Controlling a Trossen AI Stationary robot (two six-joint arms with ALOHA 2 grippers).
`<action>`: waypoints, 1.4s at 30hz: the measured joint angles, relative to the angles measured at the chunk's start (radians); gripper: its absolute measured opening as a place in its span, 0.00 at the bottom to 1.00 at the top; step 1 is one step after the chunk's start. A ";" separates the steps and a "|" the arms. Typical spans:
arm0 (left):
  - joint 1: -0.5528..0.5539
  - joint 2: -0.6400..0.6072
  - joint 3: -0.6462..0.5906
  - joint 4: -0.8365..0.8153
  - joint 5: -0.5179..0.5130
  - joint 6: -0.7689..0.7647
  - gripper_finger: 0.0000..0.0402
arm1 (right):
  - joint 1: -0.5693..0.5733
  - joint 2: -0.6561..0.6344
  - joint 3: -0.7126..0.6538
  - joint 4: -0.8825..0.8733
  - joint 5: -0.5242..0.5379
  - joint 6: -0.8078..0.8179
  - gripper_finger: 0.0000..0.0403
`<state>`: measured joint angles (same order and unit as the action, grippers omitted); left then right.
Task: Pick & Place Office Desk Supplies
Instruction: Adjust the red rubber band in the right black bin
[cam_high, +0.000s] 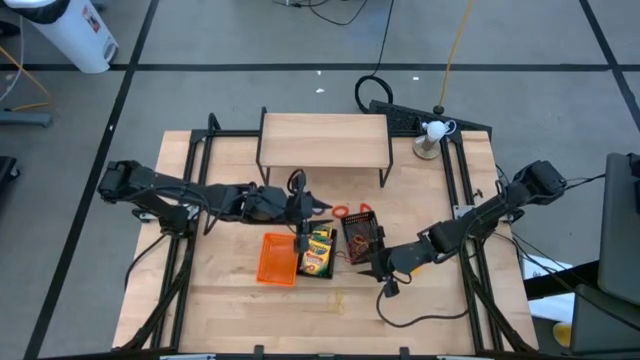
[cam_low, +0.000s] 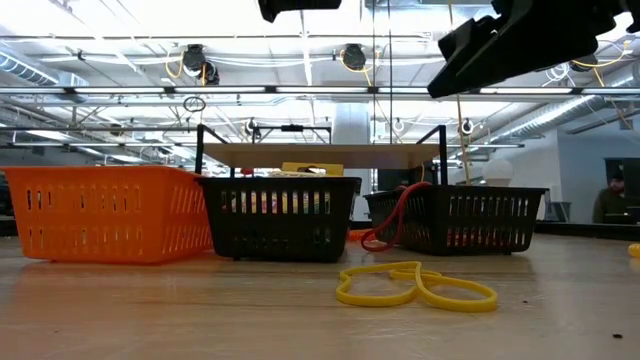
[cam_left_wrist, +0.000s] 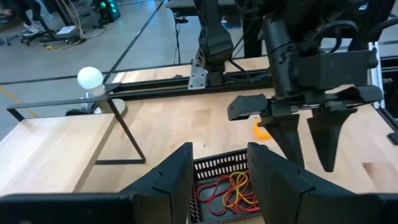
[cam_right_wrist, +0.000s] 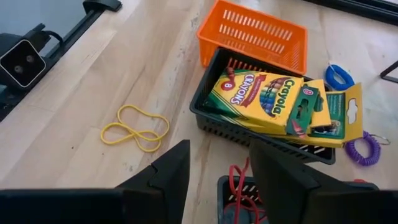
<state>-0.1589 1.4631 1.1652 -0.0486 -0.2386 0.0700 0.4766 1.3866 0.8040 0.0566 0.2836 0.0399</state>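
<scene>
Three mesh trays stand mid-counter: orange tray (cam_right_wrist: 261, 31), crayon tray (cam_right_wrist: 249, 118), rubber-band tray (cam_left_wrist: 224, 180). Left hand (cam_left_wrist: 217, 180) and right hand (cam_right_wrist: 214, 180) hover above, both parted and empty.

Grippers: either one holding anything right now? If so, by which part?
Nothing held. Left gripper and right gripper are both open and empty, above the trays.

Yellow rubber band on the tabletop (cam_high: 220, 300) before three clustered trays (cam_high: 320, 250); shelf (cam_high: 325, 140) behind.
</scene>
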 joint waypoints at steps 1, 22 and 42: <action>0.002 0.000 0.000 0.000 0.000 0.000 0.38 | -0.003 0.000 0.000 0.000 -0.001 0.000 0.38; 0.002 -0.001 0.000 -0.017 -0.001 0.014 0.38 | -0.063 0.122 0.067 -0.041 -0.121 0.121 0.38; 0.002 -0.002 -0.001 -0.038 -0.008 0.011 0.38 | -0.072 0.154 0.102 -0.134 -0.124 0.150 0.38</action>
<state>-0.1566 1.4616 1.1645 -0.0871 -0.2462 0.0811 0.4051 1.5406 0.9058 -0.0777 0.1596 0.1901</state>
